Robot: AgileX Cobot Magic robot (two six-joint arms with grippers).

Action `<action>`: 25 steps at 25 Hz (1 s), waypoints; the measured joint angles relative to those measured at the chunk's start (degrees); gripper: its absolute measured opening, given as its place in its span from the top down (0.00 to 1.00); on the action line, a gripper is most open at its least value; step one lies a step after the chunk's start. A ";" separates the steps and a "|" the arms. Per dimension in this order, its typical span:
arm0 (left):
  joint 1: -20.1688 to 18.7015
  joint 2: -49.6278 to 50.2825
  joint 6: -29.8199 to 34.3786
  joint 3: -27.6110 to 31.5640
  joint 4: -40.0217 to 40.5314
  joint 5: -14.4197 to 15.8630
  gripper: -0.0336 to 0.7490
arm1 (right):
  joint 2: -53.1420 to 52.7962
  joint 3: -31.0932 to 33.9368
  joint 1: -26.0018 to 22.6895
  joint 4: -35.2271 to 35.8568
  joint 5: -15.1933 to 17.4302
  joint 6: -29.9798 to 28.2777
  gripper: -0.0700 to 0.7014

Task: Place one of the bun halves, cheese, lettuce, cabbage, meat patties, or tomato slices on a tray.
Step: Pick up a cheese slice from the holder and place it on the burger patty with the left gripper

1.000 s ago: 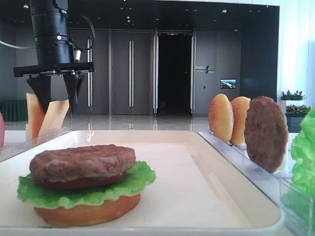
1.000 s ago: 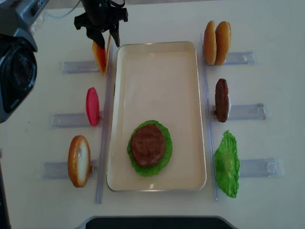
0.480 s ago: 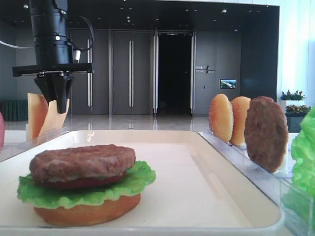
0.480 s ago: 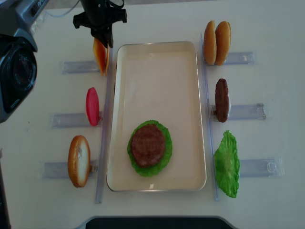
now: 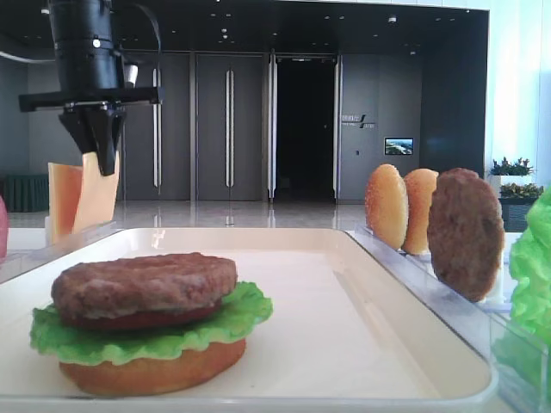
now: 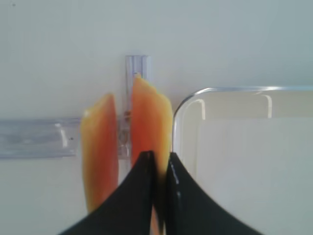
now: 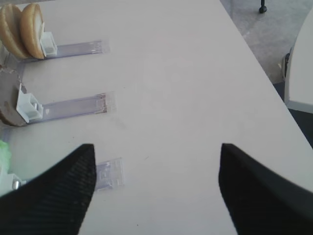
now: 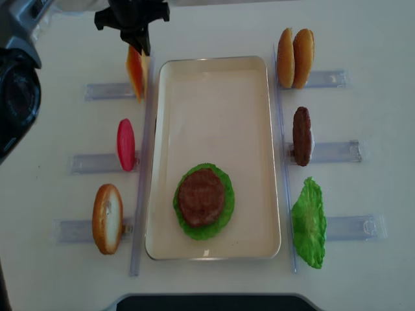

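Observation:
My left gripper [image 6: 159, 161] is shut on the top edge of a pale orange cheese slice [image 6: 151, 117], which hangs upright just left of the tray's far left corner. A second cheese slice [image 6: 99, 147] stands beside it in a clear holder. From the low exterior view the left gripper [image 5: 99, 159] holds that cheese [image 5: 99, 202] above the holder. The cream tray [image 8: 214, 110] carries a stack of bun, lettuce [image 8: 224, 214], tomato and meat patty [image 8: 201, 196] near its front. My right gripper [image 7: 156, 156] is open over bare table, holding nothing.
Clear holders flank the tray. On the left are a tomato slice [image 8: 126, 144] and a bun half [image 8: 107, 218]. On the right stand two bun halves [image 8: 295, 58], a meat patty [image 8: 301, 136] and a lettuce leaf [image 8: 309, 222].
The left jaws closed from open onto the leaning cheese slice. They have since risen a little, and the slice now hangs straight. The right arm has not moved.

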 joint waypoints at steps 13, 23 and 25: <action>0.00 -14.01 2.22 0.00 0.00 0.25 0.93 | 0.00 0.00 0.00 0.00 0.00 0.00 0.23; 0.00 -27.78 5.10 15.67 2.84 0.36 0.93 | 0.00 0.00 0.00 0.00 0.00 0.00 0.23; 0.00 -31.64 4.50 20.99 3.03 0.36 0.93 | 0.00 0.00 0.00 0.00 0.00 0.00 0.23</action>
